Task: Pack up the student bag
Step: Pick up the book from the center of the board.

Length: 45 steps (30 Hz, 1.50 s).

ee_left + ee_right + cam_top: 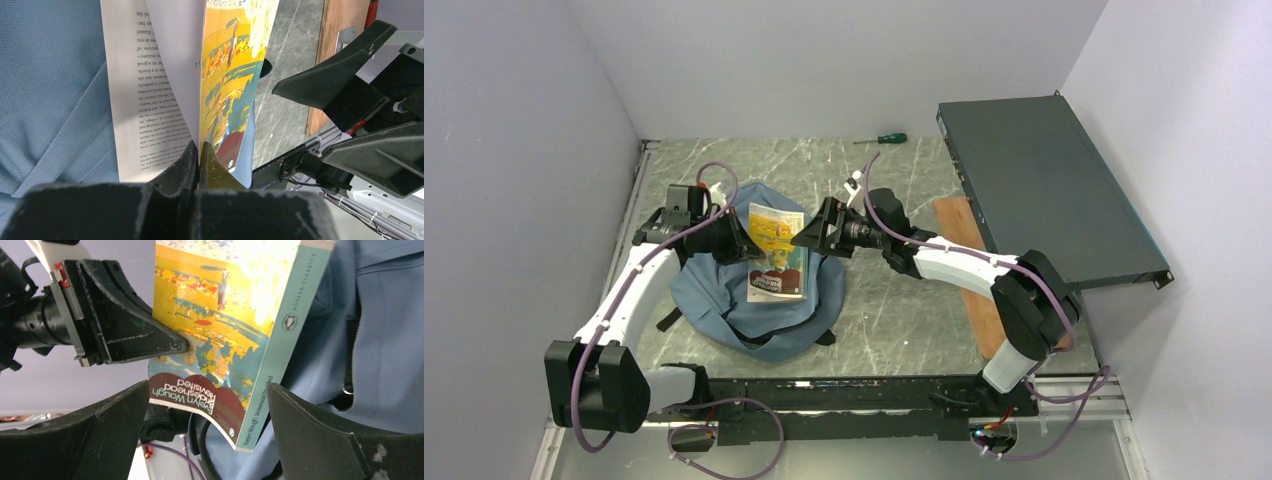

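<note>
**Student bag** [759, 310]: soft grey-blue fabric backpack, laid flat on the table [904, 320] left of centre, between the two arms and nearer the left one. Black strap ends are seen at its near edge. In the right wrist view [385, 340] a zip line with a small metal ring is shown running down the fabric. In the left wrist view [50, 100] the woven cloth fills the left side.

**Paperback** [777, 252]: "Brideshead Revisited" by Evelyn Waugh, with a yellow and teal painted cover and a pale teal spine [220, 325]. It is held tilted over the bag. Whether its lower end rests on the fabric cannot be told. The front cover [227, 85] is lifted away from a printed page.

**Left gripper** [742, 240]: jaws closed tight [199, 156] on the edge of the paperback's front cover. One finger is seen lying against the cover in the right wrist view [170, 345].

**Right gripper** [809, 238]: jaws spread wide [209, 387], with the book's lower corner seen between them and neither finger clearly touching it. It is also seen from the left wrist [300, 122].

**Metal box** [1049, 190]: flat and dark grey, placed at the right wall.

**Wooden board** [969, 270]: set beside the box, partly under the right arm.

**Screwdriver** [882, 139]: green-handled, lying at the far edge of the table.
</note>
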Each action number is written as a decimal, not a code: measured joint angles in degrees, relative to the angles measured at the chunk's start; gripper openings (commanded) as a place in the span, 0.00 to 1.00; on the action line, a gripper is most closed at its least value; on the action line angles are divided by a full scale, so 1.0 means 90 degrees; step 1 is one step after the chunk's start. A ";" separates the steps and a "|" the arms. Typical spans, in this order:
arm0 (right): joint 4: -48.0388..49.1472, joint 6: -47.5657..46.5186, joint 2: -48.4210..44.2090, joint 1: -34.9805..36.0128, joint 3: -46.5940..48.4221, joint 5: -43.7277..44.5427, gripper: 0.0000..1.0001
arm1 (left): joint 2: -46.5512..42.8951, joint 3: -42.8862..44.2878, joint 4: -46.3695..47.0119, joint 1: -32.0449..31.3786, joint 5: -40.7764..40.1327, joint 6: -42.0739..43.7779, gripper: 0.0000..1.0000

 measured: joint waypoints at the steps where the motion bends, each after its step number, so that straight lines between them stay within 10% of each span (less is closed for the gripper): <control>1: -0.0017 -0.0027 0.0005 0.0002 -0.0017 0.0090 0.81 | 0.0002 -0.0029 0.0039 0.0000 -0.0007 0.0007 0.00; 17: -0.0155 -0.0959 0.1348 0.0017 0.0845 0.0925 0.60 | 0.0257 -0.0372 0.0376 0.0039 -0.0005 0.0148 0.01; 21: 0.0022 -0.0947 0.1615 0.0024 0.1027 0.0937 0.37 | 0.0291 -0.0369 0.0340 0.0039 -0.0136 0.0216 0.24; 24: 0.0129 -0.0925 0.1690 0.0029 0.1081 0.0957 0.00 | 0.0272 -0.0364 0.0153 0.0039 -0.0568 0.0311 0.55; 29: -0.0226 -0.1056 0.1557 0.0056 0.1212 0.1090 0.00 | -0.0202 -0.0335 -0.0386 0.0078 -0.1877 0.0325 0.97; 34: -0.1212 -0.1433 0.0554 -0.0041 0.1222 0.0850 0.00 | -0.1409 -0.0311 -0.0461 0.0100 -0.2249 0.0512 1.00; 45: -0.2011 -0.0835 -0.1717 -0.0862 0.1423 -0.1013 0.00 | -0.2220 -0.0347 0.1600 0.0097 0.1115 0.0206 1.00</control>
